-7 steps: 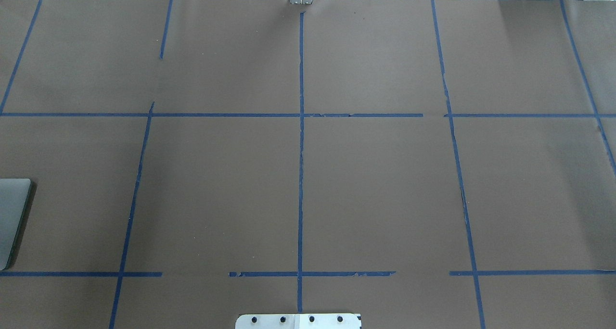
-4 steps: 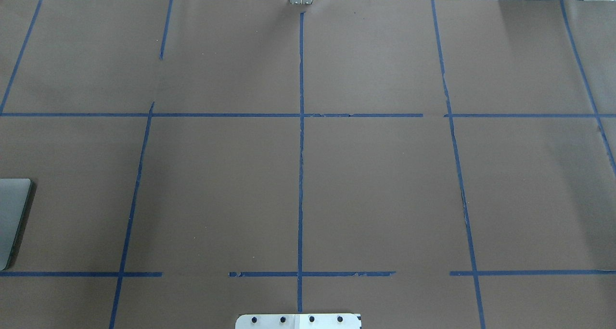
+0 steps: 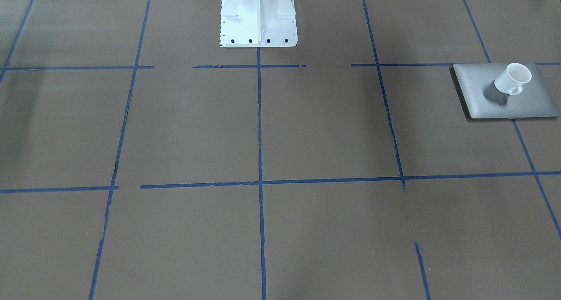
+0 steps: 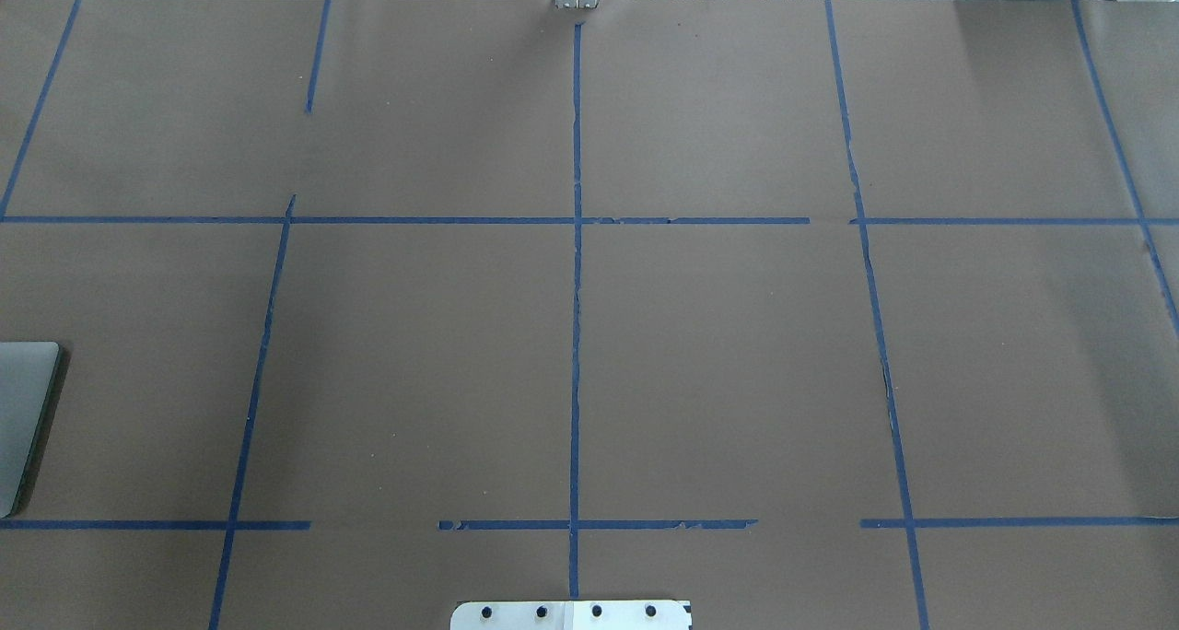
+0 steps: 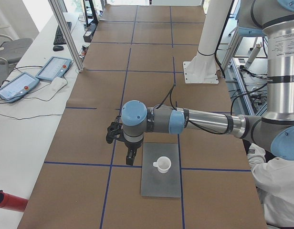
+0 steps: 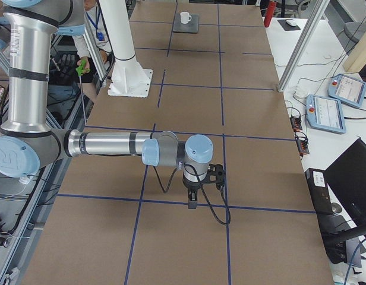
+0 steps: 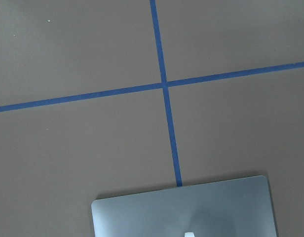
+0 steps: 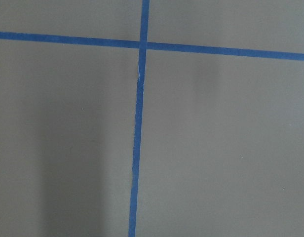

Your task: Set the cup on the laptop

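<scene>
The small white cup [image 3: 513, 78] stands upright on the closed silver-grey laptop [image 3: 482, 102], handle free. Both show in the exterior left view, the cup [image 5: 162, 164] on the laptop [image 5: 160, 186], and far off in the exterior right view, the cup [image 6: 185, 17] on the laptop [image 6: 195, 27]. The overhead view holds only a corner of the laptop [image 4: 23, 409]. My left gripper [image 5: 130, 161] hangs just beside the laptop's edge, apart from the cup; I cannot tell if it is open. My right gripper [image 6: 192, 203] hangs over bare table far from both; I cannot tell its state.
The table is covered in brown paper with a blue tape grid [image 4: 576, 335]. The white robot base [image 3: 258, 15] stands at mid table edge. Teach pendants [image 5: 54, 69] lie on the side bench. A red object [image 5: 11, 202] lies at the table's near corner.
</scene>
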